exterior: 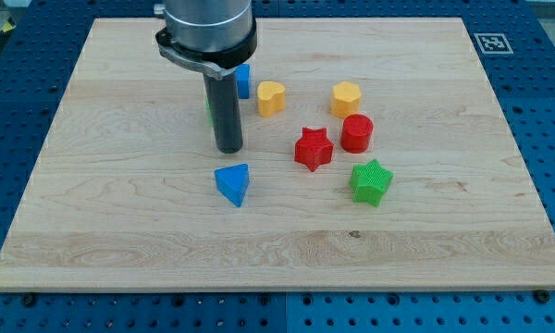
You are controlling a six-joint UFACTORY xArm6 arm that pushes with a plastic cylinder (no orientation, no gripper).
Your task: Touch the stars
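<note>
A red star [313, 148] lies near the board's middle. A green star [371, 181] lies to its lower right. My tip [228, 148] is at the end of the dark rod, left of the red star by about a block's width and a half, and just above a blue triangle [233, 183]. The tip touches neither star. A green block [210, 109] is mostly hidden behind the rod, so its shape cannot be made out.
A red cylinder [357, 132] sits right of the red star. A yellow hexagon [346, 97] and a yellow heart [270, 96] lie above. A blue block [243, 81] shows partly behind the rod. All rest on the wooden board [120, 231].
</note>
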